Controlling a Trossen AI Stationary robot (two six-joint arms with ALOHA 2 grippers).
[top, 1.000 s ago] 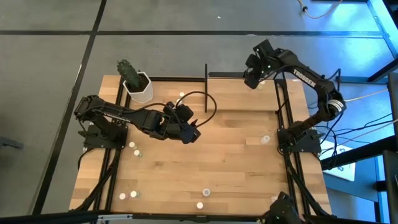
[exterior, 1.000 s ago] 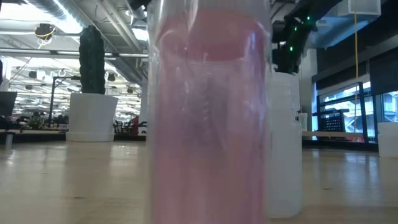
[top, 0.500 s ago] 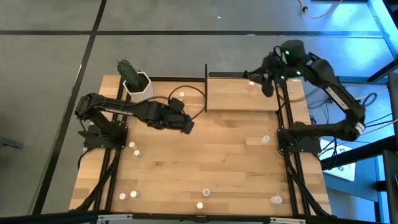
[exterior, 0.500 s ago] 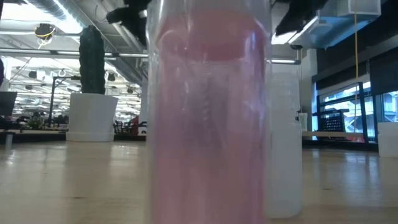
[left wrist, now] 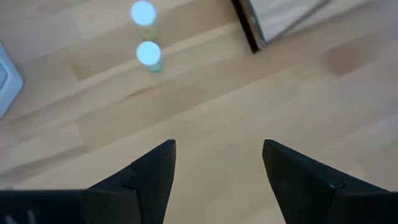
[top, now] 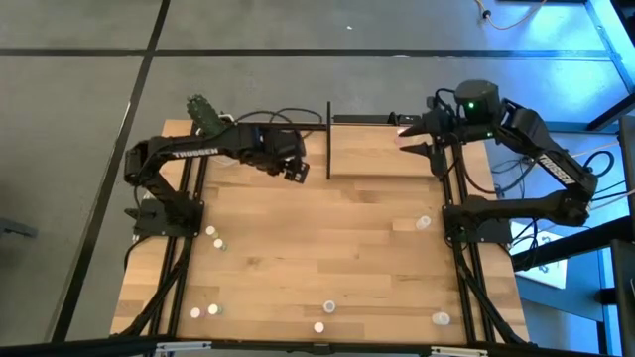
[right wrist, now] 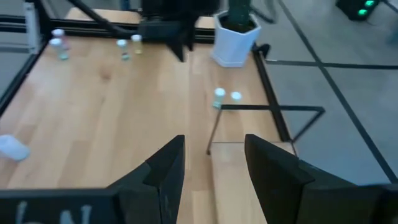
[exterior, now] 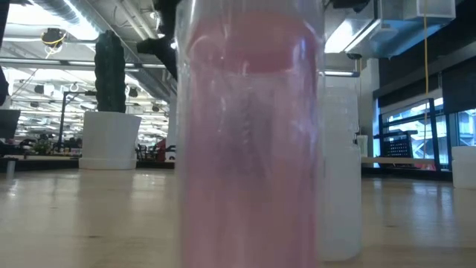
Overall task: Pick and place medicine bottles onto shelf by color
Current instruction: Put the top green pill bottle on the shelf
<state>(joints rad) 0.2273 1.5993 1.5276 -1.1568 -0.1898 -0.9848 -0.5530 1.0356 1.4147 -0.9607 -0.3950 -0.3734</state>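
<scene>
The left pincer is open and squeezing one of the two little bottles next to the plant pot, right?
Not quite. The left wrist view shows the left pincer open but empty; the two little bottles stand ahead of it, untouched, near the plant pot.

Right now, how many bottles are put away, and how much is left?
Barely started. One pinkish bottle seems to sit on the shelf, beside the open, empty right gripper. The left gripper, open and empty, points at two bottles near the plant pot. Several more bottles are scattered over the table.
</scene>
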